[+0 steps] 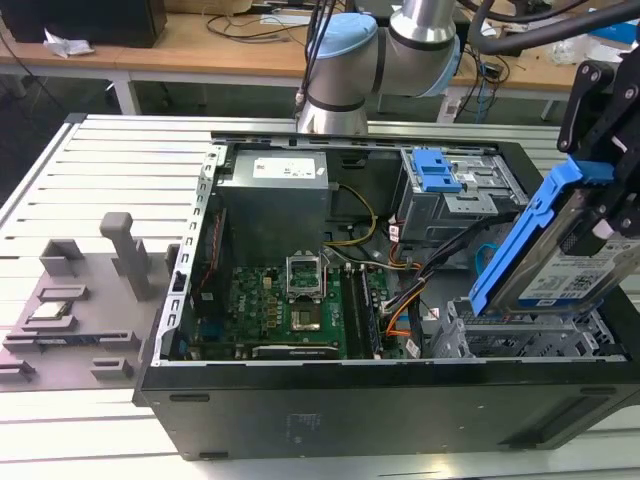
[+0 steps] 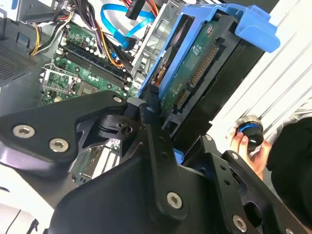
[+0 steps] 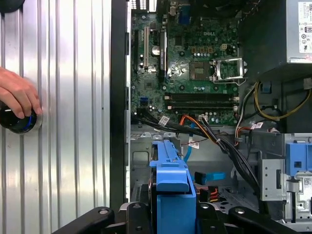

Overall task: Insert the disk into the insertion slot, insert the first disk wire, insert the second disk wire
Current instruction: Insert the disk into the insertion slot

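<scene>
My gripper (image 1: 603, 222) is shut on the disk (image 1: 563, 262), a silver drive in a bright blue carrier. The disk hangs tilted, its lower end just above the insertion slot (image 1: 520, 342), the low silver cage in the case's near corner at the exterior view's right. In the second wrist view the disk (image 2: 204, 73) shows its circuit board between black fingers (image 2: 152, 117). The first disk wire (image 1: 398, 302), red, orange and black, lies loose beside the cage. Behind the disk loops the second disk wire (image 1: 487, 256), a light-blue cable (image 3: 188, 155), unplugged.
The open case holds a green motherboard (image 1: 300, 300), a power supply (image 1: 280, 185) and a taller grey cage with blue latches (image 1: 440, 180). A person's hand (image 3: 17, 95) rests on a round black and blue knob (image 3: 19, 123) on the ribbed table. Grey fixtures (image 1: 70, 300) stand at the exterior view's left.
</scene>
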Controlling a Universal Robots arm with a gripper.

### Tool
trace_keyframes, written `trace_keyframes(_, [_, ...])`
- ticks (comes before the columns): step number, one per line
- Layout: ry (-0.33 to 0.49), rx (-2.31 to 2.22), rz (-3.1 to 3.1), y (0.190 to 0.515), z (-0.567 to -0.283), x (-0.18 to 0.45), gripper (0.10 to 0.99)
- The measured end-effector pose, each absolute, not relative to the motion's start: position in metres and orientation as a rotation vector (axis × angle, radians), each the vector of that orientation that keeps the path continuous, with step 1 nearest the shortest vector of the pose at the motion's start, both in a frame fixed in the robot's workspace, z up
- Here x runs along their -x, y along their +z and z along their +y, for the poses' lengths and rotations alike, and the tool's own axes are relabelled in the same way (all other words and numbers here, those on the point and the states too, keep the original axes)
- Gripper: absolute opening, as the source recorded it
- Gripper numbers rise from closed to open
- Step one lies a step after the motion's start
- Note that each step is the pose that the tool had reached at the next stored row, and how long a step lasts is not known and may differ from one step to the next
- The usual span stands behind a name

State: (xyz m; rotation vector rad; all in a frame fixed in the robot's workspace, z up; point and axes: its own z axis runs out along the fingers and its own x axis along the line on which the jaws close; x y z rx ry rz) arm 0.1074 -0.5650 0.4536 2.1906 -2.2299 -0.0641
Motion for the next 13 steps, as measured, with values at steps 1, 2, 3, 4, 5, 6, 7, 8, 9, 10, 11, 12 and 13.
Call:
trace_keyframes(1, [-0.064,-2.191,-2.23,0.453,-0.565,-0.107,0.365])
trace_keyframes(2, [-0.064,-2.191,-2.23,0.451,-0.565,-0.107,0.365])
trace_keyframes(3, [-0.064,-2.191,-2.23,0.451,-0.565,-0.107,0.365])
trace_keyframes(4, [-0.064,-2.191,-2.23,0.45,-0.565,-0.107,0.365])
trace_keyframes(5, [-0.064,-2.191,-2.23,0.448,-0.565,-0.107,0.365])
trace_keyframes(6, [-0.064,-2.191,-2.23,0.446,-0.565,-0.107,0.365])
trace_keyframes(7, [-0.064,-2.191,-2.23,0.444,-0.565,-0.107,0.365])
trace_keyframes(8, [-0.064,-2.191,-2.23,0.443,-0.565,-0.107,0.365])
trace_keyframes(9, [-0.064,-2.191,-2.23,0.442,-0.565,-0.107,0.365])
trace_keyframes(10, [-0.064,-2.191,-2.23,0.441,-0.565,-0.107,0.365])
trace_keyframes(11, [-0.064,-2.191,-2.23,0.44,-0.565,-0.107,0.365])
trace_keyframes(12, [-0.064,-2.191,-2.23,0.44,-0.564,-0.107,0.365])
trace_keyframes(13, [-0.064,-2.191,-2.23,0.44,-0.564,-0.107,0.365])
